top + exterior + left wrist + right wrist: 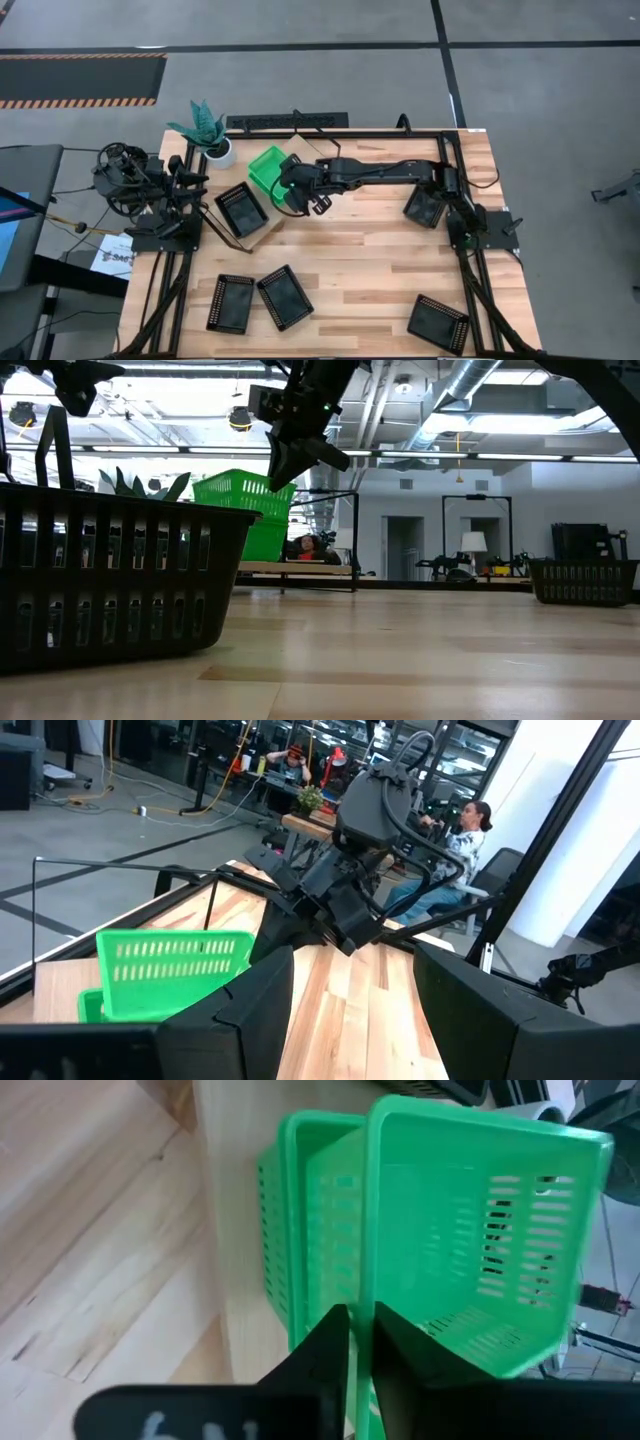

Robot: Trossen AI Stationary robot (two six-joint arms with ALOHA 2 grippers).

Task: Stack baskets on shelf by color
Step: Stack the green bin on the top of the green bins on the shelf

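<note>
While the green basket [470,1230] sits tilted on its twin on the shelf [262,232], we judge it light, stiff; grip the rim. Right gripper [360,1340] jaws pinch that rim.

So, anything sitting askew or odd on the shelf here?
Yes. The upper green basket is tilted, not nested flat in the lower green basket on the shelf. The right tool is at its rim. A black basket also sits on the shelf.
</note>
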